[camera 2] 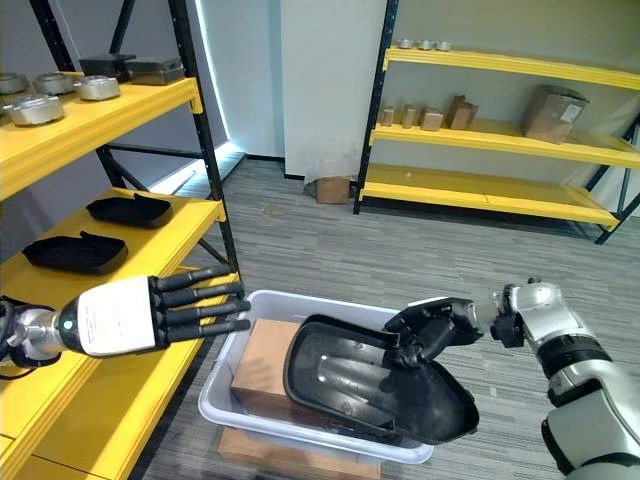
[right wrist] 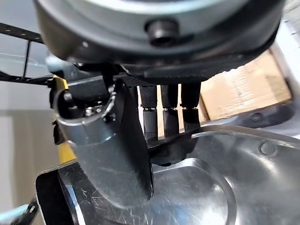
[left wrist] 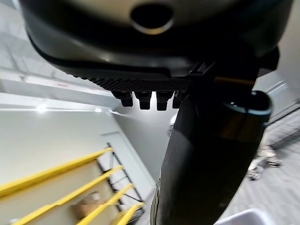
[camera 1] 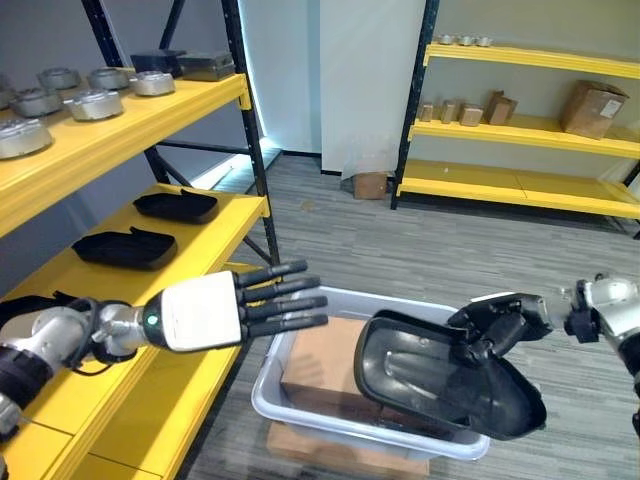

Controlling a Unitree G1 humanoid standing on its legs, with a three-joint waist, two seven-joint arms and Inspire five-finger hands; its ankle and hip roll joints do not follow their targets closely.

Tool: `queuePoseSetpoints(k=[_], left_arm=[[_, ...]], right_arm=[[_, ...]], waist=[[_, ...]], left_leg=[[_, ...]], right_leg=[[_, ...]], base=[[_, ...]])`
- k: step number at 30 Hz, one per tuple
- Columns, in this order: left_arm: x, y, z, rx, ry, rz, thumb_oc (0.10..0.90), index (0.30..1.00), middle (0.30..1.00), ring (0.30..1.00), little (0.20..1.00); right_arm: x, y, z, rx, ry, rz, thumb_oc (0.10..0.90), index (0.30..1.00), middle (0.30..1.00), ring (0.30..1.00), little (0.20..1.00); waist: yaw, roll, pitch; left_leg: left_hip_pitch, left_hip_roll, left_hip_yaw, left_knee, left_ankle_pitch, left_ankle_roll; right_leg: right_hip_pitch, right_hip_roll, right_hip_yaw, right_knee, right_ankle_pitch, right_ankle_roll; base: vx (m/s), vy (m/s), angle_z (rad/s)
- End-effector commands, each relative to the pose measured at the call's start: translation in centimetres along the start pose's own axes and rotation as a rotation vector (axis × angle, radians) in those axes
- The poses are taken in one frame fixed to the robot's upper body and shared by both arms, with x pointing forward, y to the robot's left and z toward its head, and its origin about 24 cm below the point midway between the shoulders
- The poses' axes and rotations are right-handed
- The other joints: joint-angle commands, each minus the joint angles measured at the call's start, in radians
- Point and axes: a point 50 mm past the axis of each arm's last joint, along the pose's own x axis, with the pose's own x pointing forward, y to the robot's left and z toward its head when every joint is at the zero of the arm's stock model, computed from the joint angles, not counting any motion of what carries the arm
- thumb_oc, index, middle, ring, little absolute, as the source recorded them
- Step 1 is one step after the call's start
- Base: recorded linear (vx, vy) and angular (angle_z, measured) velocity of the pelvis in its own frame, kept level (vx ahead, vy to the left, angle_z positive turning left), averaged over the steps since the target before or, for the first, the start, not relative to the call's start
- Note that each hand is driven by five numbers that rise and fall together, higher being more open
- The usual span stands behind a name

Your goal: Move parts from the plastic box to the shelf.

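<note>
Right robot hand (camera 1: pixel 497 322) grips black part (camera 1: pixel 440 375) over plastic box (camera 1: pixel 290 415).

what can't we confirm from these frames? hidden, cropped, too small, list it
- Box contents: the black part held by the right hand covers much of the plastic box; beside it a brown carton shows, any other parts are hidden.
- The box's underside: something brown sits below it, cut off by the eye views' bottom edge.
- Far shelf items: too small to identify.
- Left wrist view: the left hand blocks its surroundings.
</note>
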Motion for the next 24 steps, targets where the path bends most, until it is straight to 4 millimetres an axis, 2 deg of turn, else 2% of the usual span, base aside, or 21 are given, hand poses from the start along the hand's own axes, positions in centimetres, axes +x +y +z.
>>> queuePoseSetpoints(k=[1,5,6,9,10,14,20,24], left_arm=[[2.3,2.6,-3.7,0.138,-0.012,0.233,0.900,1.000,1.000,1.000,1.000],[2.9,2.3,-3.5,0.115,-0.030,0.254,0.900,1.000,1.000,1.000,1.000],[3.5,2.0,-3.3,0.090,-0.043,0.275,0.900,1.000,1.000,1.000,1.000],[4.0,1.7,-2.9,0.070,-0.064,0.287,0.900,1.000,1.000,1.000,1.000],[4.4,1.1,-2.7,0.061,-0.084,0.287,0.900,1.000,1.000,1.000,1.000],[5.3,0.4,-2.4,0.054,-0.133,0.287,0.900,1.000,1.000,1.000,1.000],[7.2,-0.2,-2.6,0.041,-0.223,0.294,0.900,1.000,1.000,1.000,1.000],[8.1,-0.1,-2.6,0.035,-0.263,0.314,0.900,1.000,1.000,1.000,1.000]], right_arm=[[-1.9,-0.8,8.5,-0.179,-0.286,0.116,0.400,0.300,0.300,0.300,0.300],[-0.9,-0.1,10.1,-0.204,-0.351,0.194,0.400,0.300,0.300,0.300,0.300],[0.4,0.8,11.1,-0.234,-0.401,0.262,0.400,0.300,0.300,0.300,0.300],[1.3,1.6,11.9,-0.247,-0.429,0.330,0.400,0.300,0.300,0.300,0.300],[2.6,2.3,12.4,-0.267,-0.423,0.374,0.400,0.300,0.300,0.300,0.300],[4.4,3.4,13.1,-0.306,-0.404,0.450,0.400,0.300,0.300,0.300,0.300],[6.2,4.7,15.1,-0.348,-0.367,0.512,0.400,0.300,0.300,0.300,0.300],[6.8,4.8,15.4,-0.339,-0.325,0.517,0.400,0.300,0.300,0.300,0.300]], waist=[[0.015,-0.014,-0.026],[0.014,-0.015,-0.028],[0.012,-0.016,-0.029],[0.011,-0.017,-0.030],[0.006,-0.015,-0.029],[0.001,-0.014,-0.026],[-0.005,-0.015,-0.023],[-0.005,-0.015,-0.022]], left_leg=[[0.052,-0.001,0.006,0.000,-0.103,-0.012],[0.051,0.000,0.007,0.002,-0.104,-0.011],[0.049,0.001,0.008,0.002,-0.105,-0.009],[0.048,0.002,0.009,0.003,-0.105,-0.008],[0.047,0.002,0.010,0.003,-0.107,-0.007],[0.045,0.004,0.013,0.005,-0.106,-0.005],[0.042,0.005,0.017,0.006,-0.104,-0.003],[0.041,0.006,0.018,0.005,-0.103,-0.004]], right_leg=[[0.030,-0.007,-0.051,0.025,-0.077,0.028],[0.029,-0.006,-0.046,0.025,-0.078,0.027],[0.026,-0.005,-0.044,0.023,-0.077,0.026],[0.024,-0.004,-0.041,0.023,-0.077,0.026],[0.021,-0.002,-0.039,0.025,-0.080,0.024],[0.017,-0.001,-0.035,0.030,-0.083,0.022],[0.012,-0.002,-0.033,0.027,-0.078,0.018],[0.012,-0.002,-0.034,0.023,-0.075,0.017]], base=[[-0.01,-0.018,-0.05],[-0.01,-0.018,-0.13],[0.00,0.000,0.00],[-0.01,-0.004,-0.01],[-0.04,-0.009,-0.02],[-0.03,-0.003,-0.02],[-0.01,-0.001,0.00],[0.00,0.000,0.00]])
